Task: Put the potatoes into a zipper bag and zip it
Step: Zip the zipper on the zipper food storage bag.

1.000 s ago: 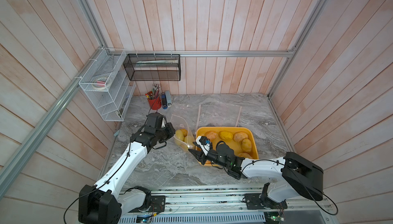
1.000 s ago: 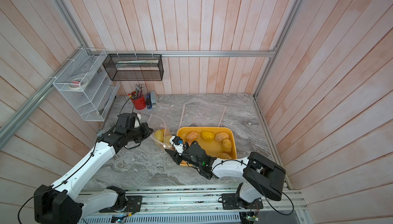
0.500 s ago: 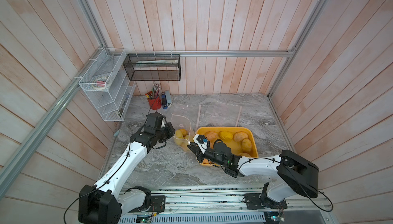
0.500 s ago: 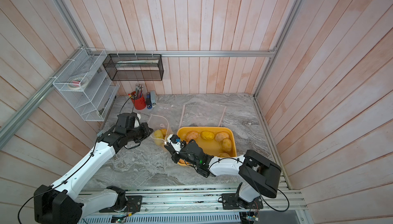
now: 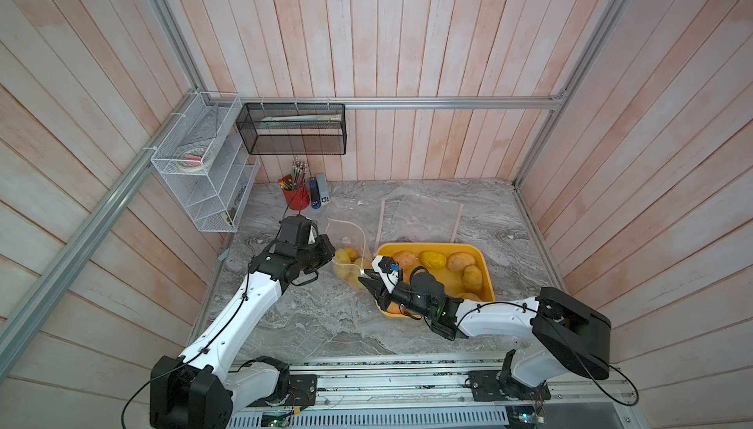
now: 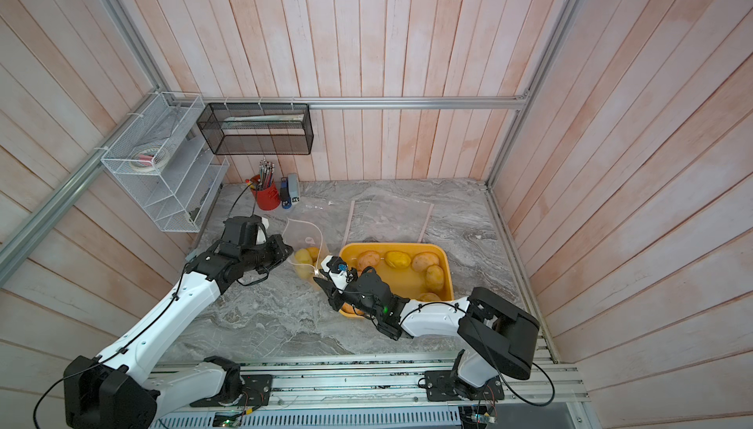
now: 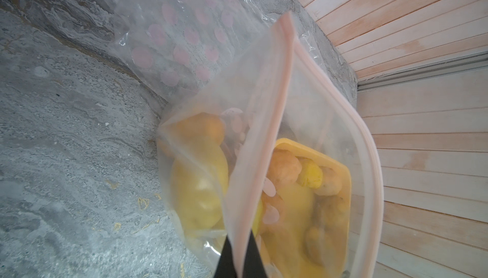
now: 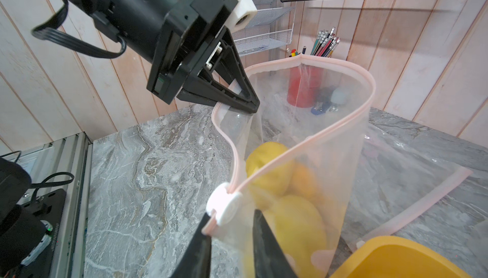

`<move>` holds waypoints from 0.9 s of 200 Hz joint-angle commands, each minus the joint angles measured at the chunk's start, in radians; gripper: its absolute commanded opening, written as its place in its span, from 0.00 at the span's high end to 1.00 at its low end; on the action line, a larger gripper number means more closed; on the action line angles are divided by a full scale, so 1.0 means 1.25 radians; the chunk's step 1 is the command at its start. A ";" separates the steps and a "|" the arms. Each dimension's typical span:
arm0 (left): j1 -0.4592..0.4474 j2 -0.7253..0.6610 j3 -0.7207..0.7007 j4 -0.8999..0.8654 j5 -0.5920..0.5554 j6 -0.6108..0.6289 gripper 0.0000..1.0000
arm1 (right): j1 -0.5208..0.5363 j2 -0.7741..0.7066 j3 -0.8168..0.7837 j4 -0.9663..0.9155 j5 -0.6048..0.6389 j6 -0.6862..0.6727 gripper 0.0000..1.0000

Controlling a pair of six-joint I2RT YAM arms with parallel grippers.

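Two fingers of the right gripper (image 8: 232, 220) stand narrow about the near corner of the zipper bag (image 8: 330, 158), one pressed to the seam. Whether they pinch the film cannot be told. Just ahead of their tips sits the white slider (image 8: 224, 205) at the end of its track, and the zip beyond it is open along its whole run. Past the slider, inside the bag, lie at least three potatoes (image 8: 295, 221). Across the mouth from these fingers, the left gripper (image 8: 249, 106) is clamped on the far rim, holding the bag upright. Behind the right fingers, the yellow tray (image 5: 485, 268) holds some six loose potatoes (image 5: 432, 259).

Judgement: the step in hand is taking the slider, though loading looks incomplete. The next move calls for a firm hold on the slider itself, then a straight pull along the track toward the left gripper, with the rim kept taut.
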 commanded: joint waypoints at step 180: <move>-0.354 -0.122 0.150 -0.182 -0.178 -0.126 0.40 | 0.017 -0.049 0.005 -0.034 0.034 -0.007 1.00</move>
